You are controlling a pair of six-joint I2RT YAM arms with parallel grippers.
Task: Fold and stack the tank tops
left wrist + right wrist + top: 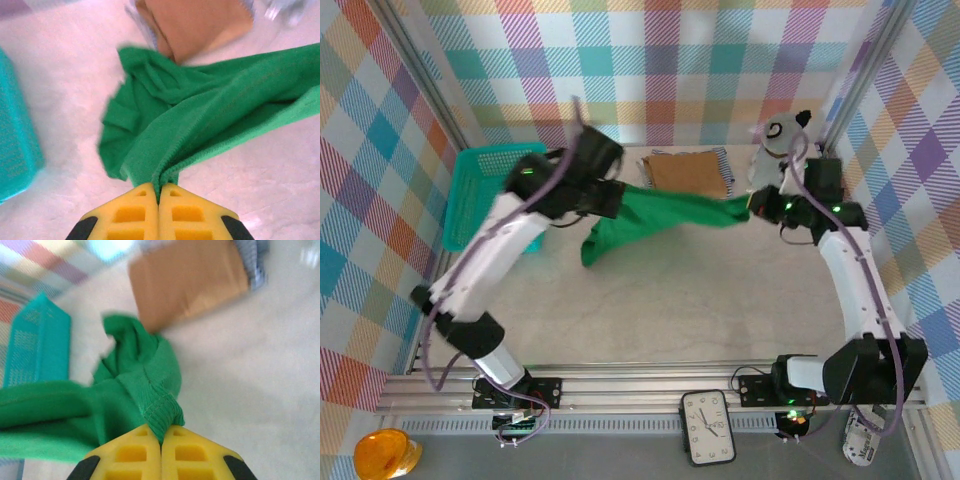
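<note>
From above: teal basket (470,190) far left, contents unclear; green tank top (660,222) stretched between left gripper (618,200) and right gripper (752,208), near folded tan top (685,170). Left wrist: jaws clenched on bunched green cloth. Right wrist: jaws clamped on ribbed hem.

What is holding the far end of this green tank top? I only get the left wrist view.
Observer: The right gripper, jaws shut, pinches the far end of the green tank top.
Operator: How does the cloth hang overall?
Observer: From above, it stretches between the left gripper and the right one, and a loose part near the left gripper droops toward the table. I cannot tell if it touches.
Operator: What is under that brown cloth behind?
Observer: The tan-brown tank top lies folded on the striped tank top, whose edge shows along its right side.
</note>
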